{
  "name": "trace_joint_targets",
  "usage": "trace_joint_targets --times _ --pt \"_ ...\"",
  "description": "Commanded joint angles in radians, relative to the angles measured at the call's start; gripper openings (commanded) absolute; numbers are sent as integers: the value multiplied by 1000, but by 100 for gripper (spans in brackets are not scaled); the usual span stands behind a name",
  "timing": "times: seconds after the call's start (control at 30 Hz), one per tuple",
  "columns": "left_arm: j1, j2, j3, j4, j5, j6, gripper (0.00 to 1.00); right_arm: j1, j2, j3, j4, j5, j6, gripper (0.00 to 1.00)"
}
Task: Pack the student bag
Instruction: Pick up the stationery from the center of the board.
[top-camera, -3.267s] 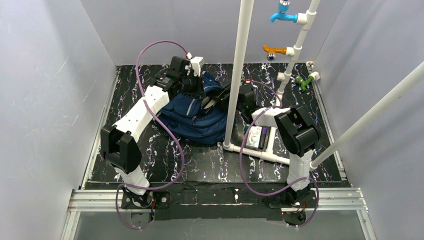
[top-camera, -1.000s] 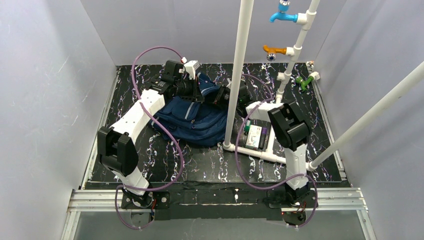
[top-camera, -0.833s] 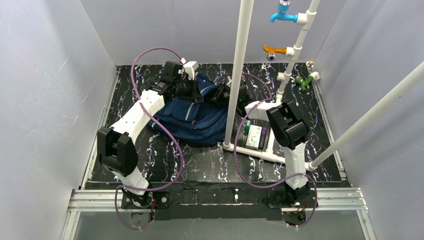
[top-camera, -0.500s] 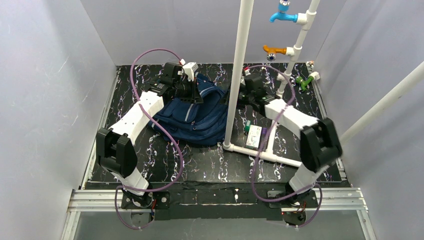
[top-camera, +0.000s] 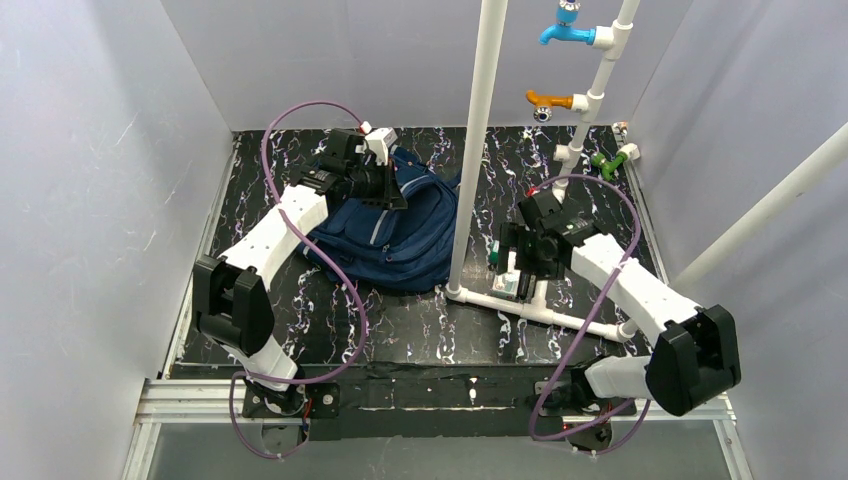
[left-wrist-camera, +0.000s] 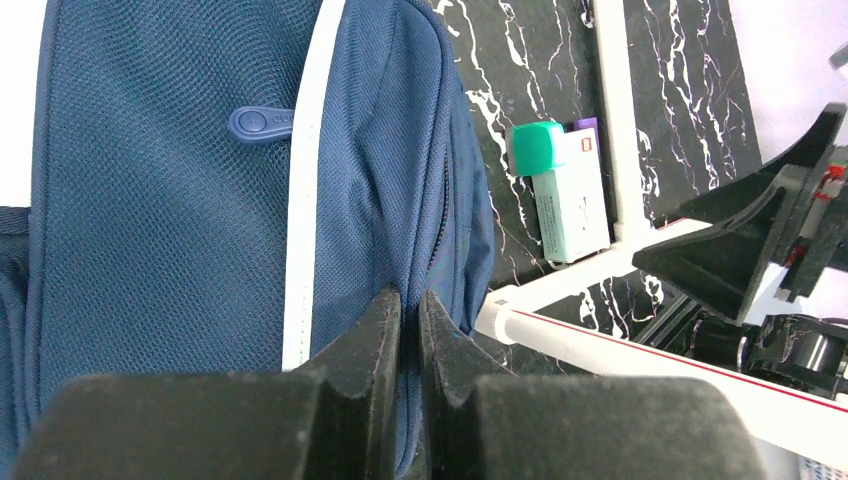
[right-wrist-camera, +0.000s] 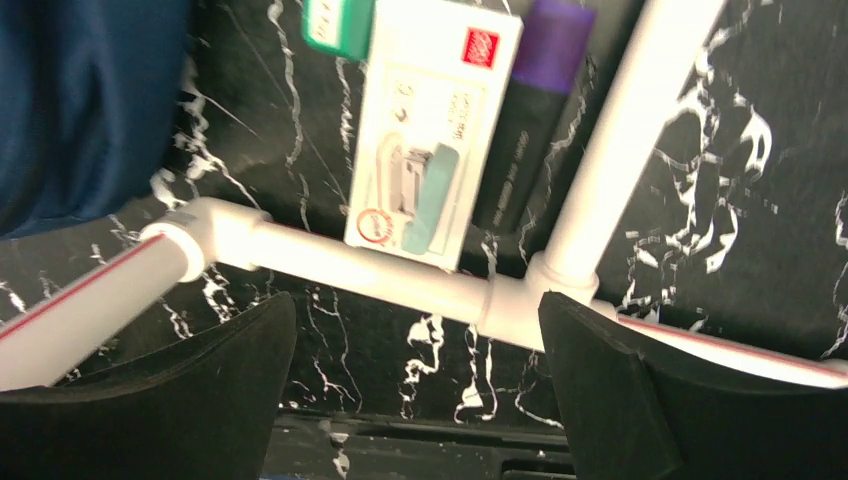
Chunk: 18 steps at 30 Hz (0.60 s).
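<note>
Currently, left hand (left-wrist-camera: 410, 300) pinching student bag (left-wrist-camera: 160, 200), right hand (right-wrist-camera: 415, 345) wide above stapler box (right-wrist-camera: 430, 130)

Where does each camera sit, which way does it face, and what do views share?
Top external: above and behind the bases, looking down on the table; both arms show.
Left wrist: on the left gripper, facing along its shut fingers pinching the student bag.
Right wrist: on the right gripper, looking down between open fingers at the stapler box and white pipe frame.
Shared: both wrist views show that box and frame.
</note>
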Motion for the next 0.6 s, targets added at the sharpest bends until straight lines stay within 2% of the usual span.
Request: trace_joint_targets --times 0.0,0.47,0.57 --pt "-8 -72 -8 49 114 -37 0 21 -24 -75 -9 70 86 98" --pt "-8 -103 -31 49 111 -47 0 124 51 -163 221 232 163 96" --pt "-7 -104 -29 49 111 -50 0 136 90 -161 253 250 172 89"
